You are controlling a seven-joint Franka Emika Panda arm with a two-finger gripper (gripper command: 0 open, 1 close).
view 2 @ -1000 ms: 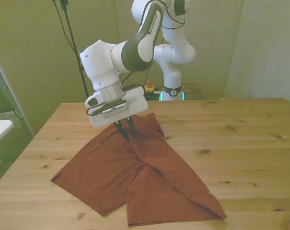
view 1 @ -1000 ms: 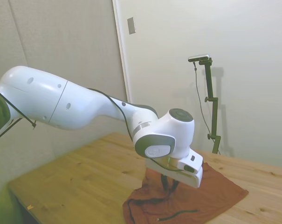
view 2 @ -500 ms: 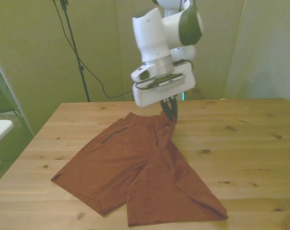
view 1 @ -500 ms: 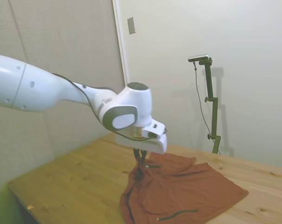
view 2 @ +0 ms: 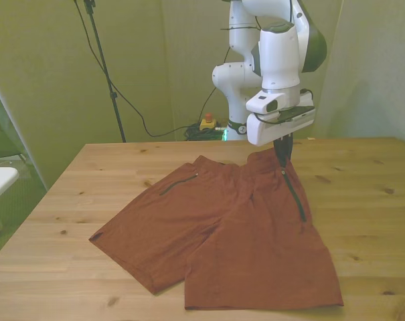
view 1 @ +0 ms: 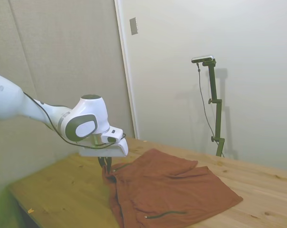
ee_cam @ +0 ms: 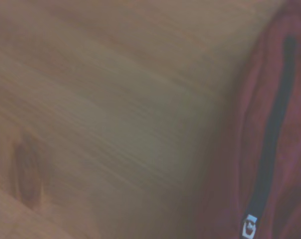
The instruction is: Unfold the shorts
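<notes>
From the side view, the white arm is reaching in low over the wooden table [view 1: 62, 190], its gripper [view 1: 106, 166] pointing down and pinching the left edge of the shorts [view 1: 171, 190], which are lying spread across the tabletop. Across the table in the front view, the gripper [view 2: 284, 155] is gripping the waistband toward the front view's right, lifting it slightly. Close up, the blurry wrist view is showing red-brown fabric with a dark zip [ee_cam: 272, 134] beside bare wood.
</notes>
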